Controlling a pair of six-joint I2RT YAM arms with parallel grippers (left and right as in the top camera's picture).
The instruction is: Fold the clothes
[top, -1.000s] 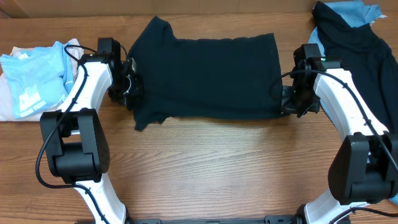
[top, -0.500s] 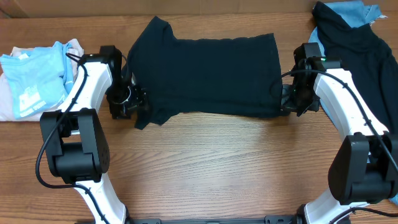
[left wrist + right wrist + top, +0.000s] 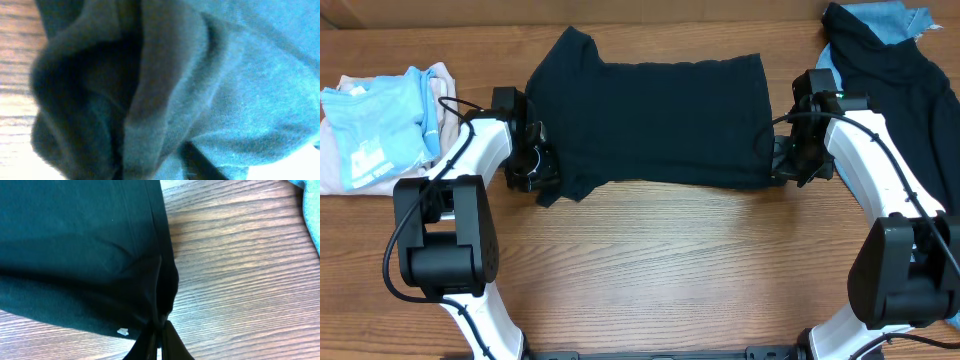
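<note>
Your right gripper (image 3: 159, 345) is clenched on the black T-shirt (image 3: 75, 245) at its hem corner, with cloth puckering at the tips and wooden table (image 3: 240, 270) just beside. Your left gripper (image 3: 533, 168) sits against the bunched sleeve; you cannot tell its grip. The shirt lies spread between both claws. A light-blue tee (image 3: 375, 125) lies outward of the left claw.

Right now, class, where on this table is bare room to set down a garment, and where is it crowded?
Free: the table between the black T-shirt and the near edge. Crowded: light-blue tee at left, dark garments at right.
</note>
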